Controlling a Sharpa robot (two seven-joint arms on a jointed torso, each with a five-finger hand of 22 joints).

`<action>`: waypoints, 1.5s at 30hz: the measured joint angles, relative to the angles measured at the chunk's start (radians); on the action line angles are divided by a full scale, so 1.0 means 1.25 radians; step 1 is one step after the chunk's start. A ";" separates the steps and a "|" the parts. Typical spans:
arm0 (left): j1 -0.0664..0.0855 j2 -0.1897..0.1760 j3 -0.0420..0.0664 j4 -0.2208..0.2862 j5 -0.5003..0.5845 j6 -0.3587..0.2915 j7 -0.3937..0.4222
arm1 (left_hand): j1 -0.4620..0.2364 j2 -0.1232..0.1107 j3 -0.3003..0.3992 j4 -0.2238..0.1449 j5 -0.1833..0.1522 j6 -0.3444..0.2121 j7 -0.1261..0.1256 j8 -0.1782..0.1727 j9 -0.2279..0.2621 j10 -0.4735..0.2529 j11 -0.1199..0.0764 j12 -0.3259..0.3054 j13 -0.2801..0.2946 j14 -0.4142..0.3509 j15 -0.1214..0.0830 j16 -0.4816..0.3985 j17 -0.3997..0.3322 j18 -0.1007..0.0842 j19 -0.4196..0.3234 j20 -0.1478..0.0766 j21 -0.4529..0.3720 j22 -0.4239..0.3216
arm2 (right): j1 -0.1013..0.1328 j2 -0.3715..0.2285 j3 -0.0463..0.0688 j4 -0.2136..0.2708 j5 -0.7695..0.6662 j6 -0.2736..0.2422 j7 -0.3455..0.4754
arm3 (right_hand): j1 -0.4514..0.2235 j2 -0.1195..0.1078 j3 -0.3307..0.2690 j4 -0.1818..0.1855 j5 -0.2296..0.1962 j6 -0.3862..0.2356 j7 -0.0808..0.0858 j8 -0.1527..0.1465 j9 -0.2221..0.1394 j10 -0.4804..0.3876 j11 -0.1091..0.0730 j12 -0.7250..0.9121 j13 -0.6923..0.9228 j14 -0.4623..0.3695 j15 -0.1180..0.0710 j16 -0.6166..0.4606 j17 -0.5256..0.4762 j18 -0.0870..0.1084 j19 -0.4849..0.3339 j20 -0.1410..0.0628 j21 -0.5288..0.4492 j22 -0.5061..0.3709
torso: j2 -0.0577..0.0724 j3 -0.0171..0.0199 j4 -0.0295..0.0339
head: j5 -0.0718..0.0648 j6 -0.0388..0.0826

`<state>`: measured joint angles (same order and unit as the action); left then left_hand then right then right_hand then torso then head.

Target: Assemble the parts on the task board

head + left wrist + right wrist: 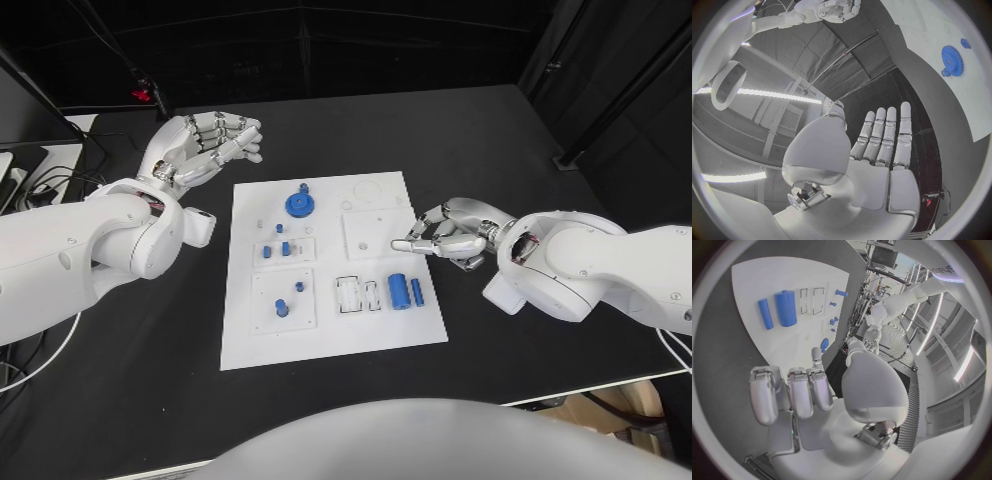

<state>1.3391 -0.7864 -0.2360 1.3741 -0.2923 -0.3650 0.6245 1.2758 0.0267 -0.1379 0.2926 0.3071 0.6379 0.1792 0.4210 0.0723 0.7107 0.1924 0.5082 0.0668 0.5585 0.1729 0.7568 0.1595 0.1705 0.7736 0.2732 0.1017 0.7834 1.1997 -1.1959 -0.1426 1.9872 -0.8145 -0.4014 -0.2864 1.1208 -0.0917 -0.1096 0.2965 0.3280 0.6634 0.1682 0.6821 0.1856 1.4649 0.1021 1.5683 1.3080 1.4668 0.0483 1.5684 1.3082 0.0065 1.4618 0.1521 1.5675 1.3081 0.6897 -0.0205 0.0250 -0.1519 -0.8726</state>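
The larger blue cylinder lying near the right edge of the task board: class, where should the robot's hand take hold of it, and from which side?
Probably across its middle, from above. The larger blue cylinder lies flat on the task board, so only its rounded sides offer opposing surfaces. A thinner blue cylinder lies close beside it, leaving little finger room there. The right hand, empty with fingers curled in, is nearest.

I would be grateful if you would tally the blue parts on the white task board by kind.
Large blue toothed gear: 1
Small blue gear beside it: 1
Blue cylinders lying side by side, one thick and one thin: 2
Small blue pegs in the board's square insets: 4
Small blue part just above the insets: 1
Total: 9 blue parts on the white task board.
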 measured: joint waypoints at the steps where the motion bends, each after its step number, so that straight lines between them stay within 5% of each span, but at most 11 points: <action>1: 0.000 0.000 0.000 0.000 0.000 0.000 0.000 | 0.000 0.000 0.000 0.000 0.000 0.000 0.000 0.000 0.000 0.000 0.000 0.000 0.000 0.000 0.000 0.000 0.000 0.000 0.000 0.000 0.000 0.000 | 0.000 0.002 0.000 0.001 -0.006 0.002 -0.012 | 0.005 0.005 0.002 -0.002 0.000 0.000 0.000 0.004 0.002 0.000 0.000 0.000 0.000 0.000 0.000 0.000 0.000 0.000 0.000 0.000 0.000 0.000 | 0.000 0.0000 0.0000 | 0.000 0.000; 6: 0.000 0.000 0.000 -0.001 0.000 0.000 0.000 | 0.000 0.000 0.000 0.000 0.000 0.000 0.000 0.000 0.000 0.000 0.000 0.000 0.000 0.000 0.000 0.000 0.000 0.000 0.000 0.000 0.000 0.000 | 0.000 0.011 -0.001 0.003 -0.030 0.015 -0.069 | 0.020 0.028 0.002 -0.002 0.000 0.019 -0.005 0.027 0.008 0.000 0.000 0.000 0.000 0.000 0.000 0.000 0.000 0.000 0.000 0.000 0.000 0.000 | 0.000 0.0001 0.0000 | -0.001 0.000; 16: 0.000 0.000 0.000 -0.002 0.000 0.000 0.000 | 0.000 0.000 0.000 0.000 0.000 0.000 0.000 0.003 0.000 0.000 0.000 0.000 0.000 0.000 0.000 0.000 -0.001 0.000 0.000 0.000 0.000 0.000 | 0.000 0.031 -0.002 0.001 -0.084 0.051 -0.186 | 0.020 0.028 -0.009 -0.004 0.014 0.047 -0.013 0.036 0.013 0.000 -0.006 0.000 0.000 0.000 -0.015 0.000 0.000 0.000 0.005 -0.012 0.000 0.000 | 0.000 0.0010 0.0004 | 0.000 0.000; 38: 0.000 -0.002 0.000 -0.002 0.000 0.001 0.000 | 0.000 0.000 0.000 0.000 0.000 0.000 0.000 0.003 0.000 0.000 0.000 0.000 0.000 0.000 0.000 0.000 -0.001 0.000 0.000 0.000 0.000 -0.001 | 0.000 0.062 -0.002 -0.005 -0.113 0.111 -0.282 | 0.000 0.008 -0.011 -0.003 0.020 0.059 -0.016 0.004 0.005 0.003 -0.009 0.000 0.000 0.000 -0.020 0.000 0.000 0.000 0.002 -0.014 0.000 0.000 | -0.001 0.0008 0.0005 | 0.001 0.000; 45: 0.000 -0.003 0.000 -0.001 0.000 0.001 0.000 | 0.000 0.000 0.000 0.000 0.000 0.000 0.000 0.003 0.000 0.000 0.000 0.000 0.000 0.000 0.000 0.000 -0.001 0.000 0.000 0.000 0.000 -0.001 | 0.000 0.072 -0.002 -0.010 -0.115 0.129 -0.304 | -0.015 0.015 -0.016 -0.003 0.016 0.061 -0.013 -0.012 -0.001 0.003 -0.009 0.000 0.000 0.000 -0.020 0.000 0.000 0.000 0.002 -0.014 0.000 0.000 | -0.001 0.0007 0.0011 | 0.003 0.000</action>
<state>1.3389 -0.7902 -0.2359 1.3731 -0.2922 -0.3640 0.6244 1.2758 0.0267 -0.1379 0.2926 0.3071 0.6381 0.1791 0.4249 0.0724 0.7107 0.1924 0.5081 0.0668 0.5585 0.1729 0.7568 0.1577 0.1705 0.7736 0.2732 0.1017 0.7825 1.1992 -1.1061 -0.1447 1.9750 -0.9578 -0.2400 -0.6659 1.1026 -0.0733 -0.1290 0.2932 0.3475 0.7402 0.1520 0.6671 0.1849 1.4686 0.0909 1.5683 1.3078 1.4669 0.0229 1.5684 1.3078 0.0071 1.4648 0.1340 1.5675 1.3077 0.6886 -0.0197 0.0264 -0.1478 -0.8726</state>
